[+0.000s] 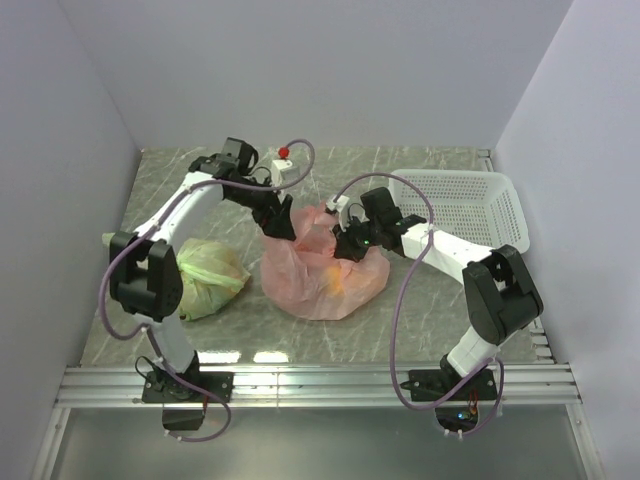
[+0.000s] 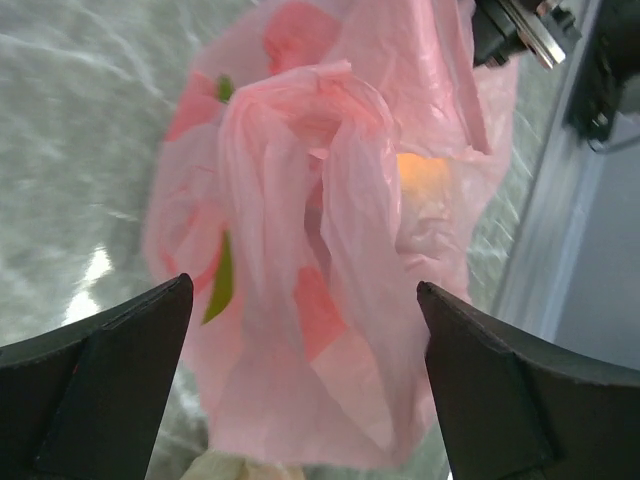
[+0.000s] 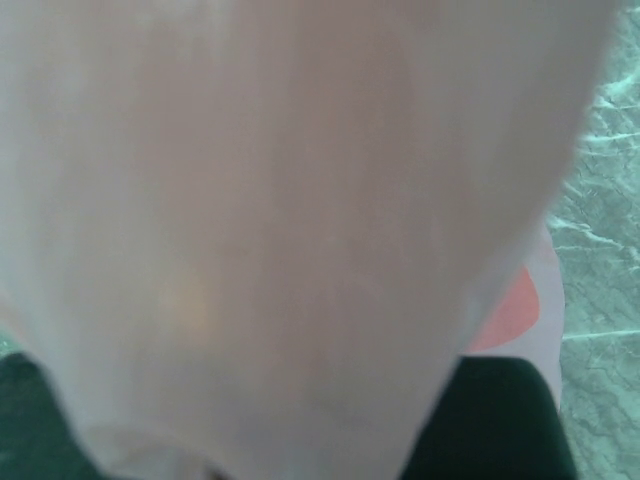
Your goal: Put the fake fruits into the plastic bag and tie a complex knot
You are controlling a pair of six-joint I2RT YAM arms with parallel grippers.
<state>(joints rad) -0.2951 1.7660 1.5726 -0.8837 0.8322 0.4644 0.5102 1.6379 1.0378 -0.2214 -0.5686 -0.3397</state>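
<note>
The plastic bag (image 1: 322,270) lies slumped in the middle of the table, salmon pink and crinkly. Fake fruits show through its film as an orange glow (image 2: 425,180) and a green leaf (image 2: 222,285); one orange fruit (image 1: 337,277) shows from above. My left gripper (image 2: 305,290) is open at the bag's back left, its fingers on either side of the bunched handles (image 2: 300,110) without touching them. I cannot tell whether that bunch is a knot. My right gripper (image 1: 350,242) is shut on the bag's upper right part, and pink film (image 3: 280,220) covers nearly the whole right wrist view.
A pale green bag (image 1: 208,272) lies left of the pink one, beside the left arm. A white mesh basket (image 1: 462,205) stands at the back right. White walls close in the marbled table (image 1: 420,300) on three sides, and a metal rail (image 1: 320,382) runs along its near edge.
</note>
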